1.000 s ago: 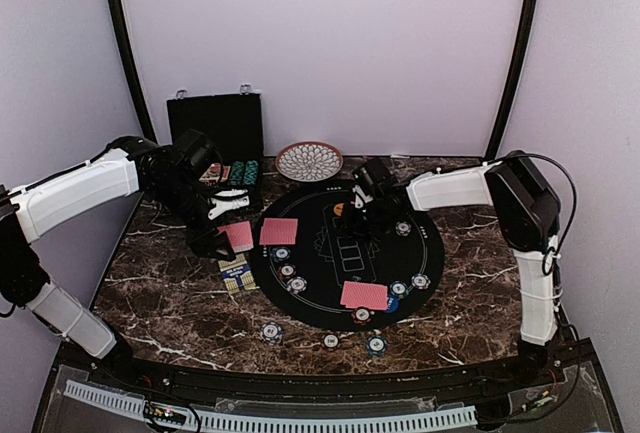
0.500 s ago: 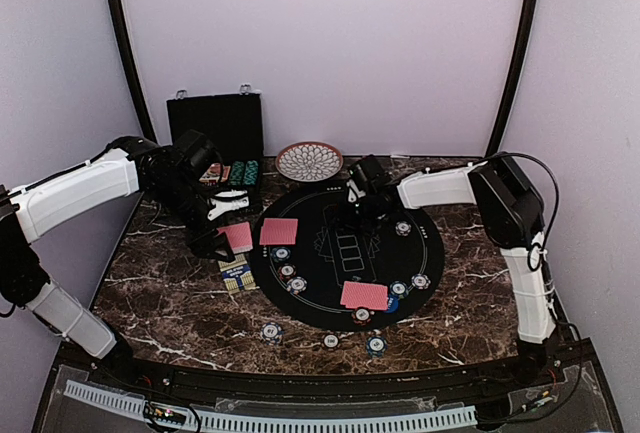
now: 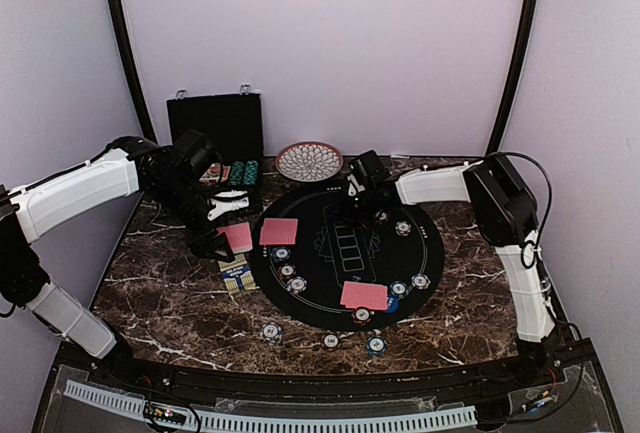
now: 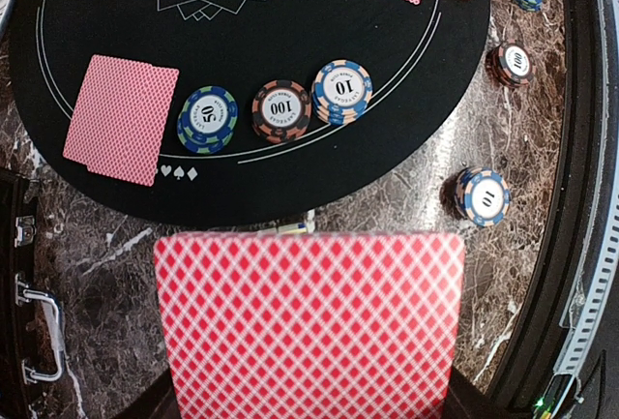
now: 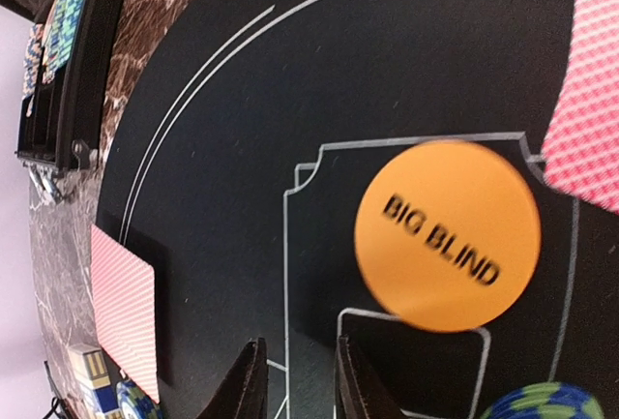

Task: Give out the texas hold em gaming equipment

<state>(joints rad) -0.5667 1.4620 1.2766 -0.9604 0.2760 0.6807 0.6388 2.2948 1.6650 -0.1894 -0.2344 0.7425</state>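
at the far left the black case (image 3: 215, 131) stood open at the back of the surface (image 3: 160, 288); the left tool (image 3: 220, 241) was clenched on one red-backed card (image 4: 309, 327), red side up, above the marble just beside the left rim of the round black mat (image 3: 318, 305); a small blue and yellow box (image 3: 235, 273) lay on the surface close by the card; on the left part of the mat lay a pile of red cards (image 3: 278, 231); beside it three chip stacks sat in a row, the chips marked 50 (image 4: 208, 117), the chips marked 100 (image 4: 282, 109) and the chips marked 10 (image 4: 341, 92); the patterned dish (image 3: 309, 161) sat behind the mat; a second card pile (image 3: 363, 295) lay on the near part of the mat; the right tool (image 5: 300, 344) hung low over the far middle of the mat, its fingers (image 5: 250, 380) apart with nothing between them; the orange disc (image 5: 447, 235), marked big blind, lay flat on the mat just past the fingers, not touched; more chips (image 3: 403, 228) sat on the right part of the mat.
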